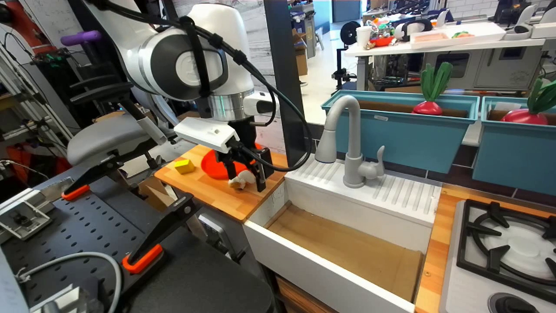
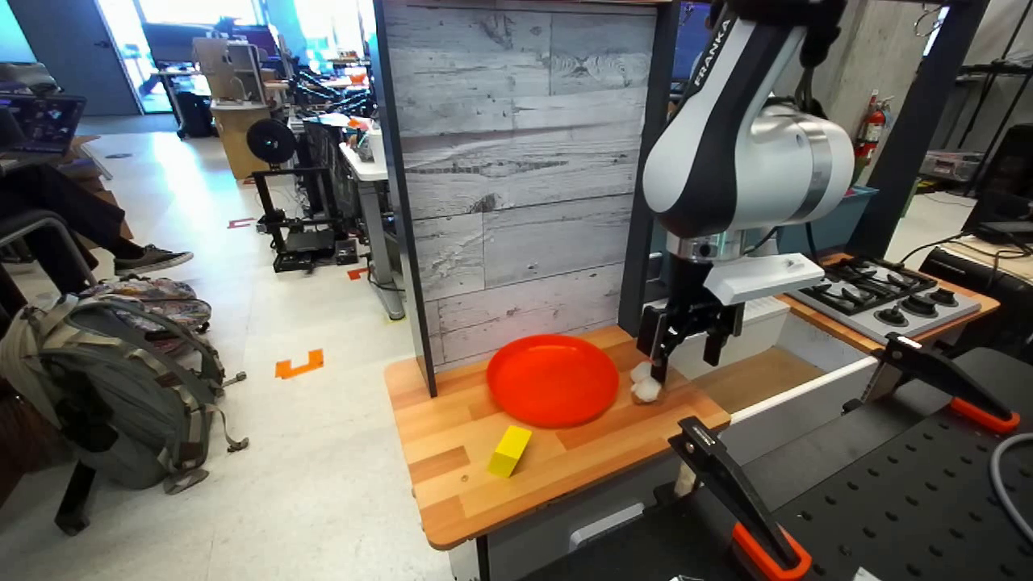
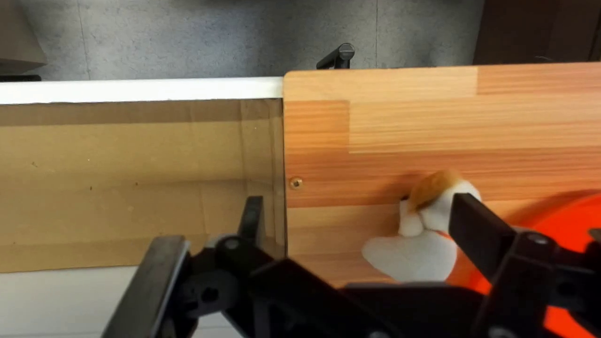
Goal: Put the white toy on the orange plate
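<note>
1. In an exterior view, the block [image 2: 510, 452] lies before the plate [image 2: 553, 379] on the desk [image 2: 452, 504], the plush toy [image 2: 646, 390] right of the plate.
2. In an exterior view, the sink [image 1: 312, 274] adjoins the desk's right side, the stovetop [image 1: 469, 289] farther right.

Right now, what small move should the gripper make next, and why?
I would probably shift the open gripper slightly toward the orange plate: in the wrist view, the white toy lies off-centre, nearer the plate-side finger, which hides part of it, so centring may help the grasp.
</note>
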`<state>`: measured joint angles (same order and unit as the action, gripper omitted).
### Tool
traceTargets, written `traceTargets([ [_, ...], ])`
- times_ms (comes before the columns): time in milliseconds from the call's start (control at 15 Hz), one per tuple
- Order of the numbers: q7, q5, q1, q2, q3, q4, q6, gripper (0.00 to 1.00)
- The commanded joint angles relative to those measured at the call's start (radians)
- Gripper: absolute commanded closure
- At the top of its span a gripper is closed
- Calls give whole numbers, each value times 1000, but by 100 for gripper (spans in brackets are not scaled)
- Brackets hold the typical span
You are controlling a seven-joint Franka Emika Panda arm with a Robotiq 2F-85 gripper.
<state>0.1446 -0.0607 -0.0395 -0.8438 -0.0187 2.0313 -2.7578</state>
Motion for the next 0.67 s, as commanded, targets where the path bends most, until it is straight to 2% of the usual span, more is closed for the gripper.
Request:
traceTargets([
  [0, -44, 39, 27, -53, -10, -61, -7, 0],
  [533, -57, 37, 38, -88, -9, -124, 4, 0],
  [600, -58, 37, 37, -90, -9, -130, 5, 10],
])
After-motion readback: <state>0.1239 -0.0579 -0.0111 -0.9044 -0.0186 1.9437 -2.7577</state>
